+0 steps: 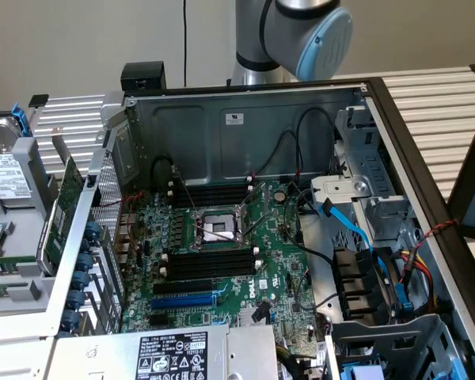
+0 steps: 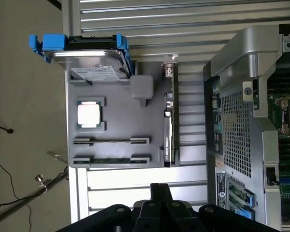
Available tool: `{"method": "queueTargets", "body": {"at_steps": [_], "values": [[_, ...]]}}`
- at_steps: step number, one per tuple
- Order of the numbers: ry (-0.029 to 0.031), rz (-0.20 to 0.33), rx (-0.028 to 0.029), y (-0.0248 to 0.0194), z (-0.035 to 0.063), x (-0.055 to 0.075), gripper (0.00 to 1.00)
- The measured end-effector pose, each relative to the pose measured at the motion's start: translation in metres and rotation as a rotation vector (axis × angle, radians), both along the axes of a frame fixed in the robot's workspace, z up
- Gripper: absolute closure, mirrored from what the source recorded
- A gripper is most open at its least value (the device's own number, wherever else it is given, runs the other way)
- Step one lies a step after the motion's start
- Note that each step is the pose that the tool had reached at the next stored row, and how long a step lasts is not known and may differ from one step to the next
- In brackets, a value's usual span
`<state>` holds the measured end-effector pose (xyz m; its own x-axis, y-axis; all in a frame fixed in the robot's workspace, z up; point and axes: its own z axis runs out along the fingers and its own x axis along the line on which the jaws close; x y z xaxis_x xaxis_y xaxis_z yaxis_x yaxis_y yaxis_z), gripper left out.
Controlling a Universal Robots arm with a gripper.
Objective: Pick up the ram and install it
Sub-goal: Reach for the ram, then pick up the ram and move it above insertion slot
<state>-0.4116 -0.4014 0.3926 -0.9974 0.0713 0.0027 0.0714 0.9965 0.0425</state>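
Note:
Two ram sticks stand on edge in holders of a grey tray [image 2: 121,111] beside the computer case: one ram stick [image 2: 111,159] nearest my gripper, the other ram stick [image 2: 111,141] just beyond it. My gripper [image 2: 159,187] hovers above the slatted table, short of the tray's near edge, with its black fingers shut and nothing between them. In the exterior view, my arm's blue-capped joint [image 1: 305,32] rises behind the case. The motherboard [image 1: 222,253] lies open in the case, with black memory slots [image 1: 210,265] near the processor socket [image 1: 218,229].
The tray also holds a hard drive in blue brackets [image 2: 89,53], a processor chip [image 2: 90,114] and a green expansion card on edge [image 2: 168,121]. The case's perforated side wall [image 2: 237,130] stands next to the tray. Cables [image 1: 356,229] cross the case at the exterior view's right.

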Motion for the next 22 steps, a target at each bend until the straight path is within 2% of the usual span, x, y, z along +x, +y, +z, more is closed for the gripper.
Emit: {"method": "queueTargets", "body": {"at_steps": [7, 17, 22], "values": [[0.0069, 0.000, -0.0001, 0.0000, -0.0005, -0.016, 0.89], [0.0071, 0.000, -0.0001, 0.0000, -0.0007, -0.031, 0.89], [0.0070, 0.013, -0.0001, 0.0000, -0.0011, -0.034, 0.89]]}}
